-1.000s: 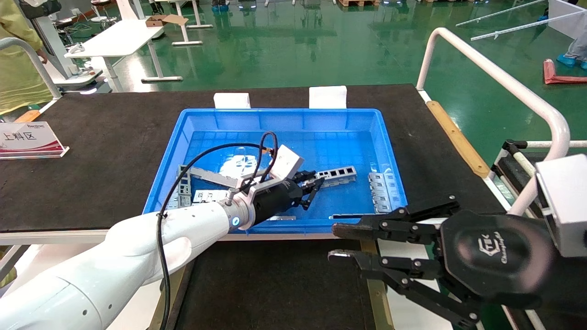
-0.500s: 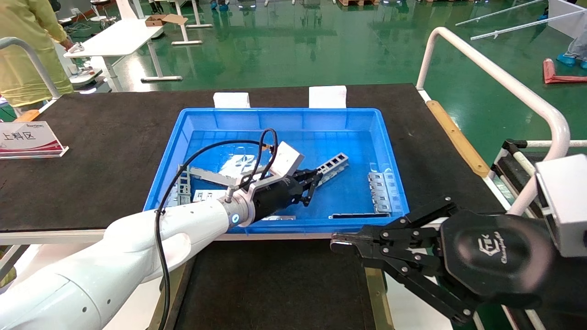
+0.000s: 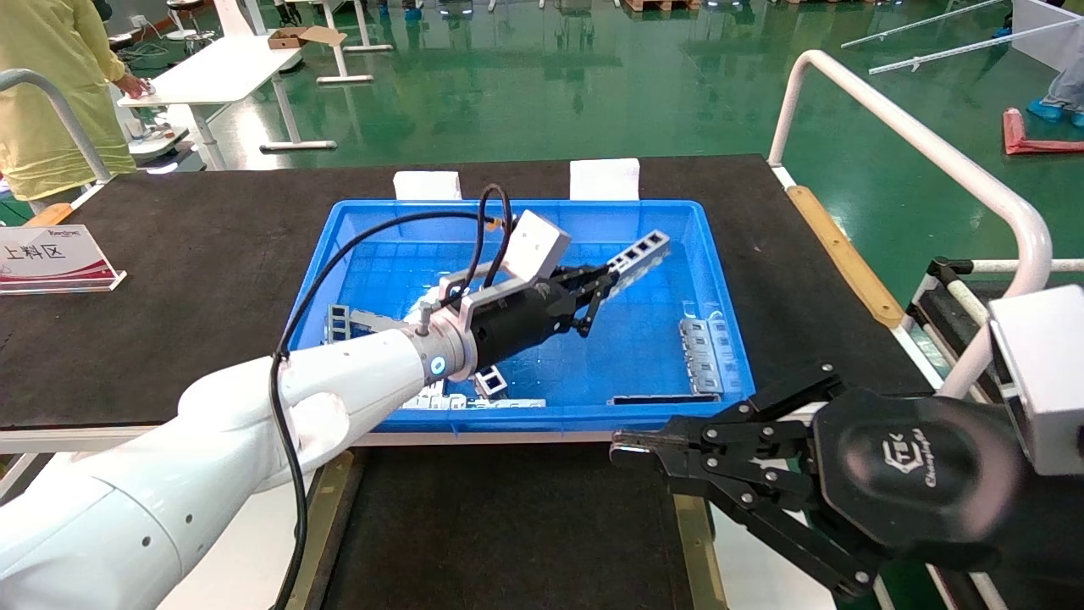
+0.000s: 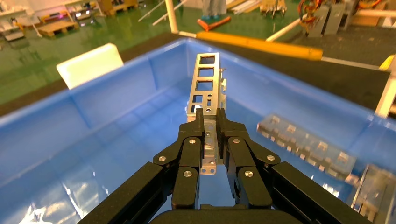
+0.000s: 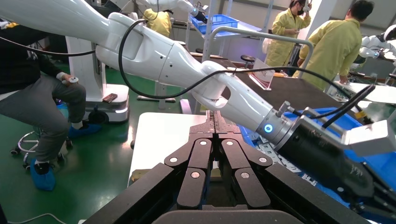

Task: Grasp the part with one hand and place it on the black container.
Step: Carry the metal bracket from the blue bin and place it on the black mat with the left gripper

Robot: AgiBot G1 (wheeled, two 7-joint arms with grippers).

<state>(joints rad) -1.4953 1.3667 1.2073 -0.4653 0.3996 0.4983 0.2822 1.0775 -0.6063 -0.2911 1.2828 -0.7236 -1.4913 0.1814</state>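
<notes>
Left gripper (image 3: 603, 284) is over the blue bin (image 3: 720, 288), its fingers (image 4: 201, 122) clamped on one end of the part (image 3: 641, 252). The part is clear of the bin floor, held in the air above the bin's far right area, its free end angled up and away toward the far wall. In the left wrist view the part (image 4: 204, 88) stands out straight from the fingertips, its square cut-outs in a row. The right gripper (image 3: 622, 445) is parked at the near right, above the near edge of the counter (image 3: 169, 254), with its fingers (image 5: 210, 123) pressed together on nothing. The container (image 3: 508, 525) lies nearest the robot, in front of the bin, with a tan strip along each side; the part is well apart from it. Other metal parts (image 3: 701, 356) lie on the bin floor at the right and near left. A white sign (image 3: 52, 258) stands on the counter at far left.
</notes>
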